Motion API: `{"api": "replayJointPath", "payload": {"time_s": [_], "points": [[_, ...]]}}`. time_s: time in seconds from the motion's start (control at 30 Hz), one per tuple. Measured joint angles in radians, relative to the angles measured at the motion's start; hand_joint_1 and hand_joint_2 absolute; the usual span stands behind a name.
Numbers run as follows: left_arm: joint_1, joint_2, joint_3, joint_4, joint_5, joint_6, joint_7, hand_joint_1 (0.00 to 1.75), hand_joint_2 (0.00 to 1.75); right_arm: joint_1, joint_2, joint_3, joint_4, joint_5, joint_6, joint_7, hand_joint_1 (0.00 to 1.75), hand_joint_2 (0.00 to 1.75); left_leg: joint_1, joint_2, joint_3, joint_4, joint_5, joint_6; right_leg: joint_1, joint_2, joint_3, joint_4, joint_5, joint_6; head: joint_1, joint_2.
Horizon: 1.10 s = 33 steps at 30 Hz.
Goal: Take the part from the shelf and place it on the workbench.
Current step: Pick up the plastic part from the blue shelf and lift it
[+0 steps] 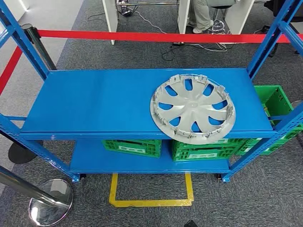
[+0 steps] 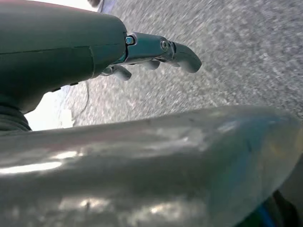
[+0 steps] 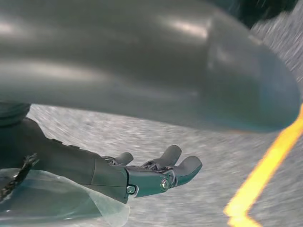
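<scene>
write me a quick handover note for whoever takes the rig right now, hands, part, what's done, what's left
Left hand: holds nothing, fingers loosely extended, hanging over the carpet.
Right hand: also holds nothing, fingers apart, low over the carpet near a yellow floor line.
Part: the grey wheel cover lies flat on the right side of the blue shelf, top level, its near edge overhanging the front.
Done: nothing yet; the part is untouched.
Left: reach, grasp the cover, carry it to the workbench.
</scene>
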Motion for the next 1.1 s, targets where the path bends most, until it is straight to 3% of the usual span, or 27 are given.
{"api": "replayJointPath", "payload": {"time_s": [0.27, 0.53, 0.67, 0.9, 1.1], "points": [[-0.014, -0.007, -0.008, 0.002, -0.078, -0.016, 0.000, 0.00, 0.00, -0.016, -0.036, 0.047, -0.105, 0.130, 0.079, -0.110, 0.00, 0.00, 0.000, 0.000, 0.000, 0.000, 0.000, 0.000, 0.000, 0.000, 0.000, 0.000, 0.000, 0.000, 0.000, 0.000], [-0.018, -0.008, -0.029, 0.002, -0.091, -0.030, 0.001, 0.00, 0.00, -0.014, -0.077, -0.066, -0.272, 0.274, 0.141, -0.140, 0.00, 0.00, 0.000, 0.000, 0.000, 0.000, 0.000, 0.000, 0.000, 0.000, 0.000, -0.001, 0.000, 0.000, 0.000, 0.000], [-0.020, -0.008, -0.042, 0.002, -0.095, -0.042, 0.000, 0.00, 0.00, -0.006, -0.077, -0.153, -0.304, 0.365, 0.161, -0.187, 0.00, 1.75, 0.000, 0.000, 0.000, 0.000, 0.000, 0.000, 0.000, 0.000, 0.000, -0.001, 0.001, 0.001, 0.000, 0.000], [-0.020, -0.008, -0.058, 0.002, -0.091, -0.052, 0.000, 0.00, 0.00, 0.034, -0.082, -0.291, -0.419, 0.501, 0.133, -0.264, 0.00, 1.75, 0.000, 0.000, 0.000, 0.000, 0.000, 0.000, 0.000, 0.000, 0.000, -0.001, 0.000, 0.001, 0.000, 0.000], [-0.020, -0.007, -0.069, 0.002, -0.075, -0.047, 0.001, 0.00, 0.00, 0.081, -0.110, -0.382, -0.572, 0.572, 0.083, -0.263, 0.00, 1.75, 0.000, 0.000, 0.000, 0.000, 0.000, 0.001, 0.000, 0.000, 0.001, -0.002, 0.000, 0.001, 0.000, 0.000]]}}
